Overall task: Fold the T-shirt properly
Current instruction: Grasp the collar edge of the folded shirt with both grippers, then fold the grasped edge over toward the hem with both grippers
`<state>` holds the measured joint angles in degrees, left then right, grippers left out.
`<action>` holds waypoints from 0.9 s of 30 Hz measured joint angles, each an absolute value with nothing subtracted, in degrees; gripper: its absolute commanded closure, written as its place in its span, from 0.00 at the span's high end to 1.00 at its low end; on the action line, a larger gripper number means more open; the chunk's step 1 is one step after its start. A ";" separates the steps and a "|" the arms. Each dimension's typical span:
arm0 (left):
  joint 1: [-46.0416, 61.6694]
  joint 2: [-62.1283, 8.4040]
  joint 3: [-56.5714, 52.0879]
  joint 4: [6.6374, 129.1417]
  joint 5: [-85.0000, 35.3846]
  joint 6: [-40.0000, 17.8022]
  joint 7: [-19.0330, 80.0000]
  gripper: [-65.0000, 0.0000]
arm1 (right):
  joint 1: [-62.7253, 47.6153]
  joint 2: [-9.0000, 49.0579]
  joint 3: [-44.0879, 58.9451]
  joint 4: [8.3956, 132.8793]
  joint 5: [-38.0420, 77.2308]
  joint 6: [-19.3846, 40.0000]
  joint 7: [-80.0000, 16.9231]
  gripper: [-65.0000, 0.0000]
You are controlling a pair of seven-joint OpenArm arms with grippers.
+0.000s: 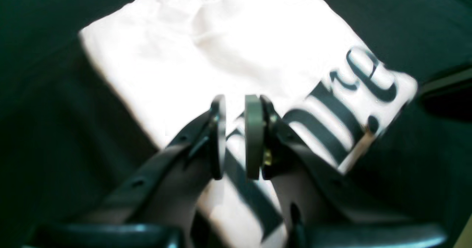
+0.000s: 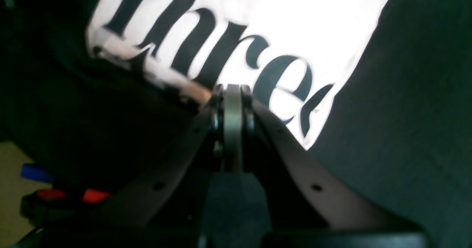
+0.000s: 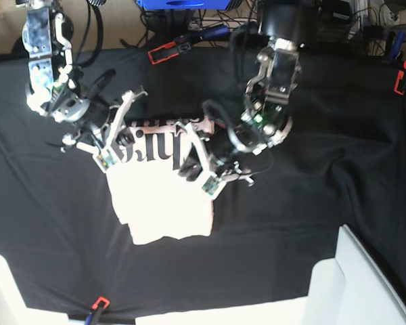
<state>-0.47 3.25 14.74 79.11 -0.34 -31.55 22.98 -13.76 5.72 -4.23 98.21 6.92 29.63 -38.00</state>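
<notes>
A: Where does the T-shirt lie from the two grippers?

B: It's a folded pale rectangle on the black table cloth. Its long axis runs from the lettered edge, where both grippers sit, away toward the near side of the table in the base view. Most of the cloth lies ahead of the fingertips, but some lies behind the left ones.

A: Which arm is nearer?

B: Neither by much. The right gripper is at one end of the lettered edge, the left gripper at the other, so they bracket the short side.

A: And the jaws?

B: The right's are pressed fully together right at the hem; whether cloth is pinched between them I can't tell. The left's stand narrowly apart over the fabric, a slim gap showing print behind it. I can't say it holds anything.

A: So the coming move?

B: My guess is carrying that lettered edge over along the long axis, both arms together.

A: Any writing?

B: Big black serif lettering reads "Thre", then a partly cut letter. No brand tag is legible.
</notes>
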 measured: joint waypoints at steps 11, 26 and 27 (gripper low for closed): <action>-5.82 5.50 14.87 62.08 -0.30 -31.55 15.79 0.11 | -3.99 3.92 -4.27 85.06 6.76 32.14 -37.34 0.00; -3.29 -0.49 14.24 62.87 -0.40 -31.48 15.59 0.11 | -6.22 4.40 -4.29 80.05 7.01 32.12 -35.59 0.00; -2.94 -0.56 14.22 64.18 -0.23 -31.35 15.94 0.11 | -6.50 4.38 -4.27 81.03 6.66 32.12 -36.10 0.00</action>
